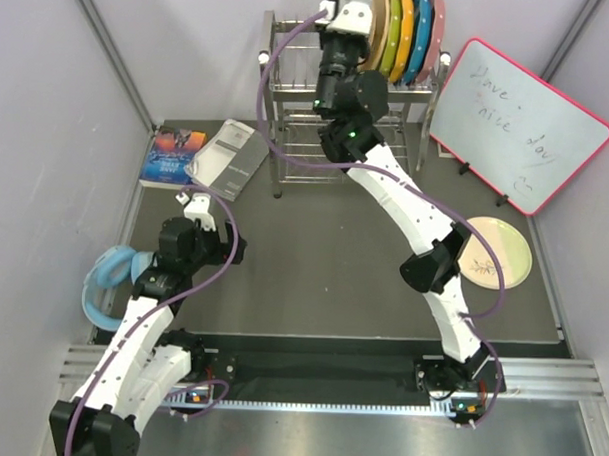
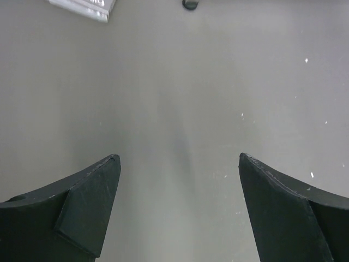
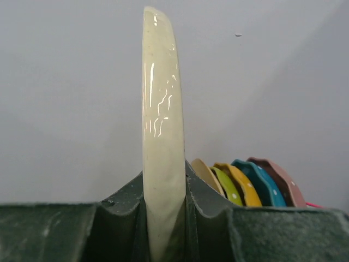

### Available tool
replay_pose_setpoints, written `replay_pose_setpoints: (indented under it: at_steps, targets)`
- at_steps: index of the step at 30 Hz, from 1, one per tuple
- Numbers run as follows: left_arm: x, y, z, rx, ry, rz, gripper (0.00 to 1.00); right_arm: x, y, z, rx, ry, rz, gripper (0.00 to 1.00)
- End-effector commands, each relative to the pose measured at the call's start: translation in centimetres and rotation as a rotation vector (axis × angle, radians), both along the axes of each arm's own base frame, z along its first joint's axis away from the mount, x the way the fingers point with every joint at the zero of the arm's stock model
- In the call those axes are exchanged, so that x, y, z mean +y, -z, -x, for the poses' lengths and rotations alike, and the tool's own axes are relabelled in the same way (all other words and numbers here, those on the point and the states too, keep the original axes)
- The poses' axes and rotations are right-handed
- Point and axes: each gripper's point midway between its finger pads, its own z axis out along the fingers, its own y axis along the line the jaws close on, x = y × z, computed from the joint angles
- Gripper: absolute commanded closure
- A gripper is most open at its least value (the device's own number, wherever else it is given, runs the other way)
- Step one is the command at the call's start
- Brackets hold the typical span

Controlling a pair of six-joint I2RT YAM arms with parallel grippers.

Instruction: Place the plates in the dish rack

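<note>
My right gripper (image 3: pixel 163 210) is clenched on the rim of a cream plate (image 3: pixel 161 109). I hold it upright over the top tier of the dish rack (image 1: pixel 289 107), just left of the coloured plates (image 1: pixel 406 36) standing there. A leaf-painted plate (image 1: pixel 499 253) lies flat, right of the rack and nearer me. My left gripper (image 2: pixel 179 158) hangs released, nearer than the rack.

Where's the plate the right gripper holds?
The plate sits edge-on in the right gripper, top view upper centre, over the dish rack, left of racked plates.
</note>
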Motion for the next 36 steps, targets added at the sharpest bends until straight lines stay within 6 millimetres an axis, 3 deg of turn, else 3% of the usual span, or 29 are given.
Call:
replay_pose_setpoints:
  at_steps: [1, 3, 9, 17, 23, 36]
  targets:
    - [-0.1, -0.5, -0.9, -0.053, -0.016, 0.028, 0.07, -7.2, -6.8, 3.6, -0.160, -0.036, -0.220, 1.00]
    - [-0.2, -0.3, -1.0, -0.053, -0.015, 0.034, 0.07, -7.0, -6.1, 2.2, -0.119, -0.067, -0.201, 1.00]
    - [-0.4, 0.6, -1.4, -0.033, -0.019, 0.043, 0.07, -5.9, -5.6, 1.2, -0.110, -0.103, -0.132, 1.00]
    - [-0.7, 1.5, -1.8, -0.009, 0.001, 0.036, 0.06, -3.2, -6.5, 2.7, -0.153, -0.175, -0.072, 1.00]
    - [-0.6, 1.5, -1.8, -0.007, -0.002, 0.033, 0.06, -2.4, -3.7, 0.8, -0.065, -0.150, -0.064, 1.00]
    - [-0.6, 1.9, -1.7, -0.004, -0.004, 0.032, 0.05, -2.7, -1.3, -1.2, -0.006, -0.094, -0.052, 1.00]
